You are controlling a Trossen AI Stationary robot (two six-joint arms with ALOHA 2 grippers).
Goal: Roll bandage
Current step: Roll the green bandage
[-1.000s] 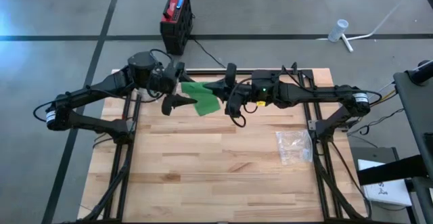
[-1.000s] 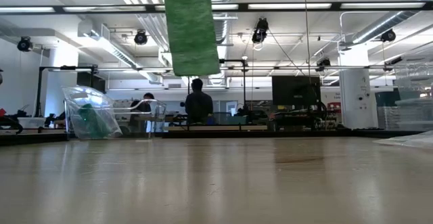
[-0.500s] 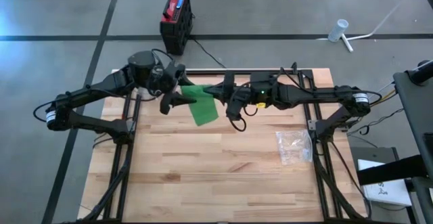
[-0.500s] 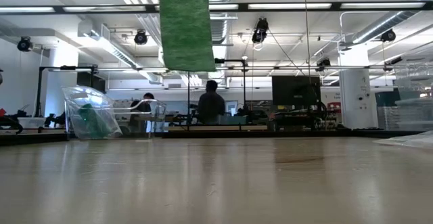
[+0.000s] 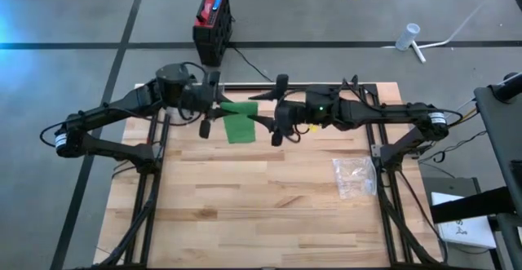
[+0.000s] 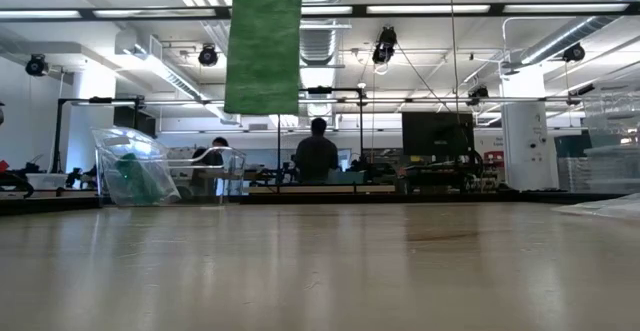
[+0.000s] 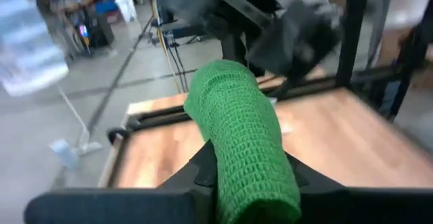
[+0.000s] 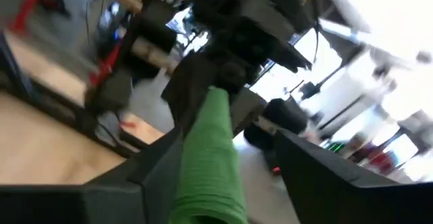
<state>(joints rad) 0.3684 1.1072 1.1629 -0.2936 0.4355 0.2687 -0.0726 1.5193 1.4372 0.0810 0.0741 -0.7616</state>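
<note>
A green bandage (image 5: 239,123) is held in the air over the far part of the wooden table (image 5: 245,213), between my two grippers. Its rolled part (image 7: 243,129) runs level from my left gripper (image 5: 214,107) toward my right gripper (image 5: 273,115). A loose flat tail (image 6: 262,41) hangs down from it, clear of the table. My left gripper (image 7: 247,173) is shut on the roll. My right gripper (image 8: 230,156) is open, with the roll's other end (image 8: 210,163) between its spread fingers; whether a finger touches it I cannot tell. My left gripper pinches one end of the bandage's rolled part (image 7: 254,183) between its two fingers (image 7: 203,173). It comes in about level from the table's left side, with the fingers lying along the roll. The roll sticks out level past the fingertips, lifted clear, and the tail hangs slack below.
A clear plastic bag (image 5: 355,176) lies on the table's right part and shows in the low view as clear plastic at the right edge. A red and black box (image 5: 212,21) stands on the floor beyond the far edge. A person (image 6: 317,156) stands far off in the room.
Both wrists have rolled about their own lines while the arms stayed in place. The bandage's hanging tail, which slanted toward the right gripper, now hangs straighter and has swung toward the table's left. The roll stays in the air between the grippers.
</note>
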